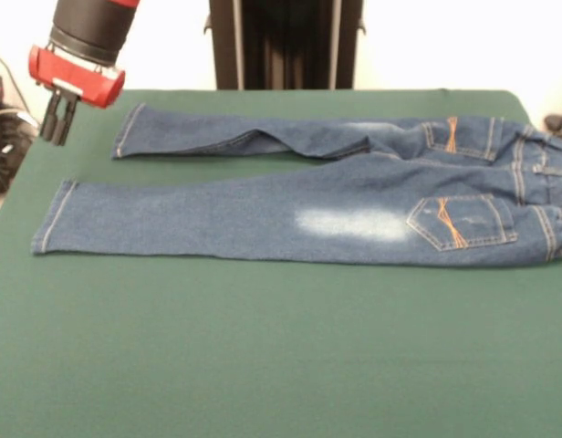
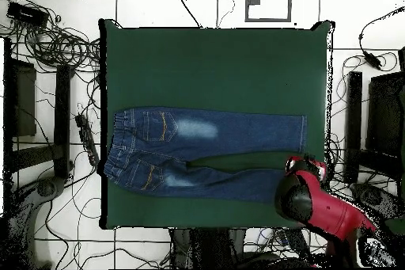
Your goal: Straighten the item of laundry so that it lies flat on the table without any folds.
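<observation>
The blue denim jeans [image 1: 290, 214] lie spread on the green table [image 1: 263, 356], waistband at the right and both legs pointing left. The near leg lies flat and shows a whitish patch. The far leg has a long crease near its middle. In the overhead view the jeans [image 2: 206, 150] run across the table [image 2: 213, 69] with the waistband at the left edge. My gripper [image 1: 57, 123] hangs above the far left corner, left of the far leg's hem and apart from it. Its fingers are together and hold nothing. From overhead the red arm covers the gripper [image 2: 304, 162] beside the leg ends.
Cables and dark equipment lie on the floor round the table [image 2: 55, 45]. The black pedestal [image 1: 286, 41] stands behind the table's far edge. The waistband reaches the table's edge [image 2: 107, 152].
</observation>
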`<state>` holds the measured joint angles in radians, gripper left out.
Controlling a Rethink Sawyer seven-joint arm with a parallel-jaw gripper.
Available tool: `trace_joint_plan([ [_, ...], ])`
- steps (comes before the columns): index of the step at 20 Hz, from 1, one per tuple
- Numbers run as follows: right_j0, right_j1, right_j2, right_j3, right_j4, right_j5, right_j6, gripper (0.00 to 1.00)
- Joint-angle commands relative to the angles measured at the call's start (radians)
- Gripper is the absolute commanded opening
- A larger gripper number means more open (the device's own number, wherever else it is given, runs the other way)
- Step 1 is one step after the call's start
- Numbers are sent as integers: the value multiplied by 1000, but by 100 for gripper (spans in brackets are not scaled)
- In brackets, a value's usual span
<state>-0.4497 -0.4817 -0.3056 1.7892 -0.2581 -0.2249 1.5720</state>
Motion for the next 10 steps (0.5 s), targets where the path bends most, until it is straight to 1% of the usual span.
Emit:
trace_joint_plan([
  [1, 21, 11, 152, 38, 36, 160, 166, 0],
  [4, -33, 45, 204, 79, 44, 179, 194, 0],
  [7, -70, 40, 241, 128, 66, 213, 222, 0],
  [10, -88, 41, 252, 180, 87, 217, 248, 0],
])
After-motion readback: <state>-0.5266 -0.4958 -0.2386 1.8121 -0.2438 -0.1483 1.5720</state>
